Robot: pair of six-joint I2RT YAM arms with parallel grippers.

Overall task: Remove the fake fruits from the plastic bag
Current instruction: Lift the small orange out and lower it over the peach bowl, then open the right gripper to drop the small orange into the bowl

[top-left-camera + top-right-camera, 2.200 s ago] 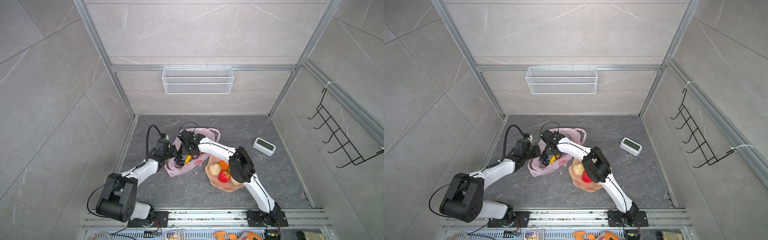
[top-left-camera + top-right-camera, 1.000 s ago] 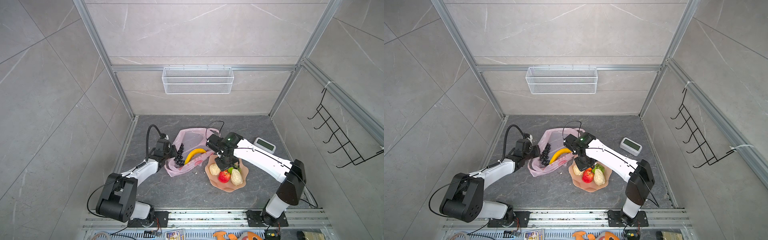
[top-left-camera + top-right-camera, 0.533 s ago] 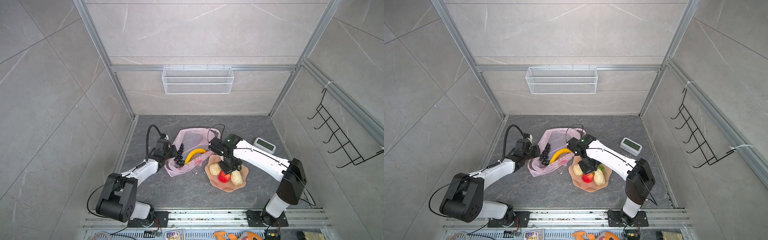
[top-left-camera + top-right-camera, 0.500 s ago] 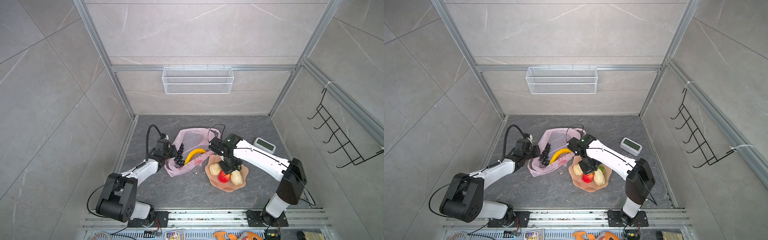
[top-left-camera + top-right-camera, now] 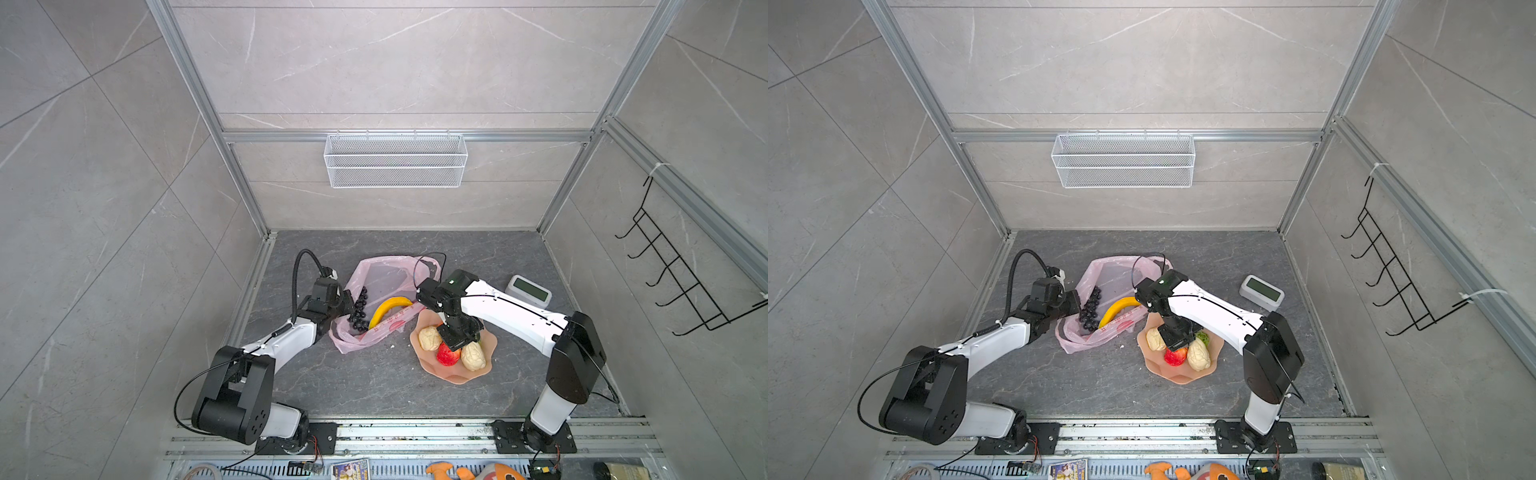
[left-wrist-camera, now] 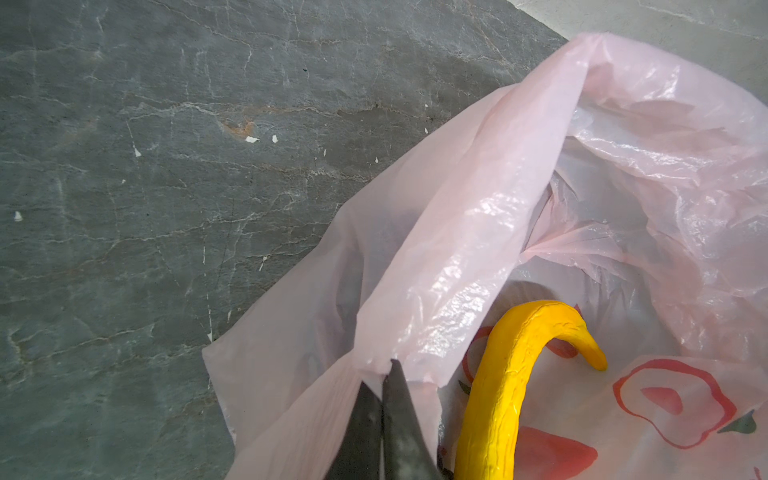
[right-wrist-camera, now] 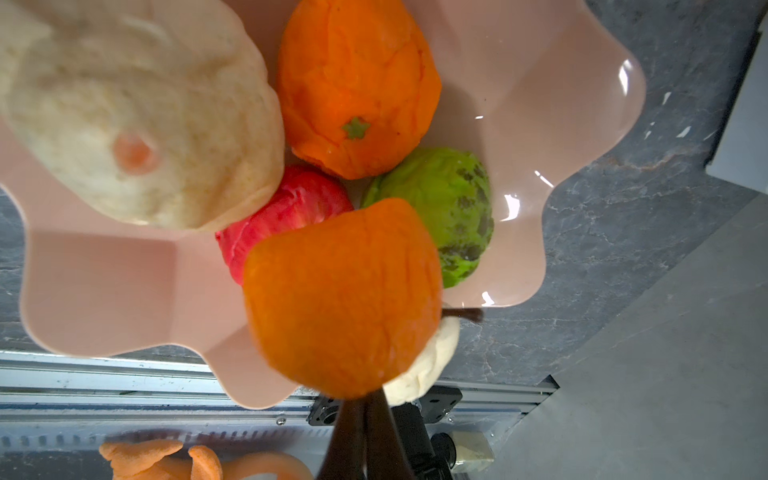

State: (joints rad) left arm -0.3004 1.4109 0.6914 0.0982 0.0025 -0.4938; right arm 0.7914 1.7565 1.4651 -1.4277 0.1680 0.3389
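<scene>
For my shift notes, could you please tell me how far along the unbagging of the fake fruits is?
Done: two cream pieces, the red apple, the green piece and one tangerine lie in the peach dish. In hand: the right fingers hold a second tangerine over the dish, while the left fingers pinch the rim of the plastic bag. Left: the banana and the grape bunch are in the bag.

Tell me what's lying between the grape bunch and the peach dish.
The yellow banana, lying in the opened pink plastic bag; both top views show it between the grape bunch and the dish.
</scene>
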